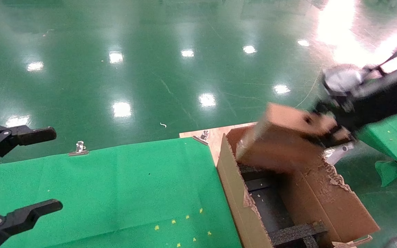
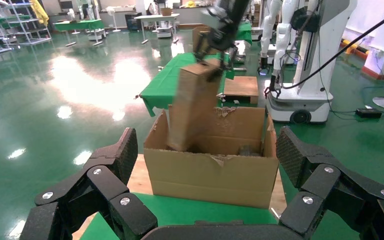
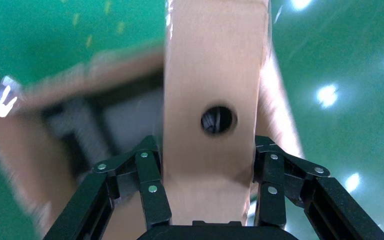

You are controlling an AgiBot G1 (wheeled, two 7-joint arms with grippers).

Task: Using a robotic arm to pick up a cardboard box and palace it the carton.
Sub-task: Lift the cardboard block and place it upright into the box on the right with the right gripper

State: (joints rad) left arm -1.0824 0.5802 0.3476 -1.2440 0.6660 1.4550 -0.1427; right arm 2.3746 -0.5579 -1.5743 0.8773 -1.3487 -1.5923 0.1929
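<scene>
The small flat brown cardboard box with a round hole is being held tilted, its lower end inside the large brown corrugated carton with ragged flaps and black foam inserts.

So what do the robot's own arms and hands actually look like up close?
Both hands are matte black. The left hand has chunky jointed fingers with silver rivets and finely textured pads. The right hand shows the same riveted black links, on a black wrist with a silvery-grey block.

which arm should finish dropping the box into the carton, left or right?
Right. The right gripper already clamps the cardboard box, whose lower end dips into the carton. The left gripper hangs open over the green cloth, holding nothing.
</scene>
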